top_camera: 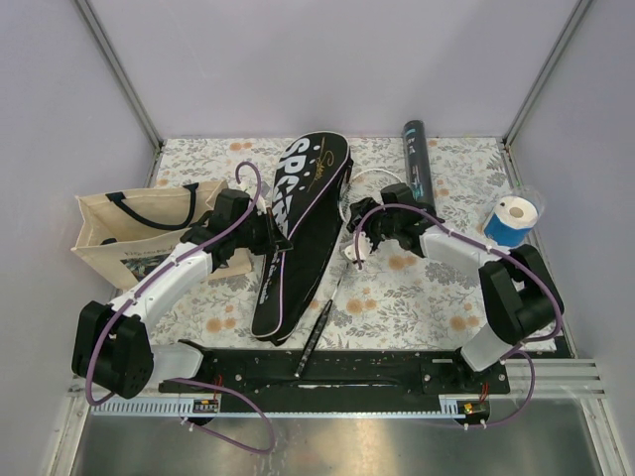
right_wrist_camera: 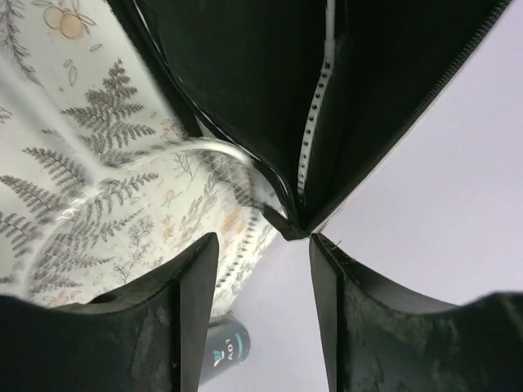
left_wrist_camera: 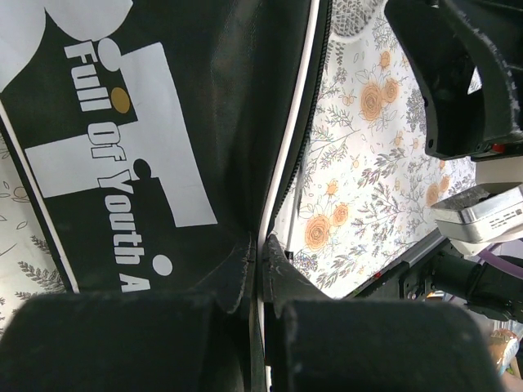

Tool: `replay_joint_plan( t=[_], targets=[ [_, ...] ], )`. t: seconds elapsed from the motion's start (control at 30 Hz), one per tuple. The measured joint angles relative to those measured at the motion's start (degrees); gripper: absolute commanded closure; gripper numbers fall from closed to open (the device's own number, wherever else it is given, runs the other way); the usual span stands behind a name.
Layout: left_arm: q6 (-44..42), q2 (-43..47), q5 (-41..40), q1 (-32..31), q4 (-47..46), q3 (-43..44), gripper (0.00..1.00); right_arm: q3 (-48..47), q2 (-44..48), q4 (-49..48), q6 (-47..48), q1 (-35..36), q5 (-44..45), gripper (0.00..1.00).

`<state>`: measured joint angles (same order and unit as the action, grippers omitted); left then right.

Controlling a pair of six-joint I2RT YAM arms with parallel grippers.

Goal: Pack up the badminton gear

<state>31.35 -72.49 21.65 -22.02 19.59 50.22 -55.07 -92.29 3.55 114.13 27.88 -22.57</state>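
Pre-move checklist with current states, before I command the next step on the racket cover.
1. Grip on the cover: the left pincer is shut on the piped edge of the black racket-shaped fabric cover. Ok.
2. Free hand: the right pincer is open and holds nothing; the cover's corner sits just beyond its fingertips. Ok.
3. Racket fully inside: the thin silver-framed racket has its handle out on the table and part of its hoop showing beside the cover. Not ok.
4. How far the cover's zip is open: cannot tell.
5. The long black tube with teal print lies apart at the far edge. Ok.
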Motion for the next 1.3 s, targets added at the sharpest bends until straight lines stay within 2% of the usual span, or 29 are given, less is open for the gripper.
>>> replay_joint_plan(
  t=[0.2,0.27,0.33,0.43,0.47,0.5,0.57,0.63,0.7,0.77,0.83,1.03,1.3],
  targets=[
    [0.00,-0.02,0.02,0.00,0.02,0.00,1.00,0.35,3.19,-1.64,-0.33,0.07,2.14,0.40],
    [0.00,-0.02,0.02,0.00,0.02,0.00,1.00,0.94,6.58,-1.64,-4.61,0.26,1.44,0.46],
    [0.00,-0.02,0.00,0.00,0.02,0.00,1.00,1.33,10.49,-2.01,-13.44,0.70,-0.52,0.53],
    [0.00,-0.02,-0.02,0.00,0.04,0.00,1.00,3.96,17.97,-6.36,-33.05,2.34,-3.87,0.53],
    [-0.02,-0.02,-0.04,0.00,0.04,0.00,1.00,5.84,20.46,-10.12,-41.09,3.06,-4.83,0.08],
    [0.00,-0.02,-0.04,0.00,0.04,0.00,1.00,7.78,22.53,-13.94,-48.87,3.74,-5.57,0.01],
    [-0.02,-0.02,-0.07,0.00,0.04,0.00,1.00,12.22,25.70,-22.77,-67.43,5.27,-5.35,0.01],
    [-0.04,-0.02,-0.07,0.00,0.09,0.00,1.00,14.34,26.45,-26.51,-84.32,6.36,-2.75,0.01],
    [-0.04,-0.02,-0.09,0.00,0.09,0.00,1.00,14.21,26.27,-24.41,-103.01,6.80,2.21,0.01],
    [-0.04,-0.02,-0.20,0.00,0.13,0.00,1.00,13.73,25.57,-21.81,-117.09,6.75,6.27,0.01],
    [-0.04,-0.02,-0.28,0.00,0.22,0.00,1.00,13.70,24.76,-20.46,-125.42,6.78,8.92,0.01],
    [-0.07,0.00,-0.35,0.00,0.28,0.00,1.00,14.12,21.18,-8.57,-155.49,6.75,18.08,0.00],
    [-0.04,0.00,-0.31,0.00,0.26,0.00,1.00,19.56,16.33,-8.96,-176.08,6.78,18.86,0.00]
  ],
)
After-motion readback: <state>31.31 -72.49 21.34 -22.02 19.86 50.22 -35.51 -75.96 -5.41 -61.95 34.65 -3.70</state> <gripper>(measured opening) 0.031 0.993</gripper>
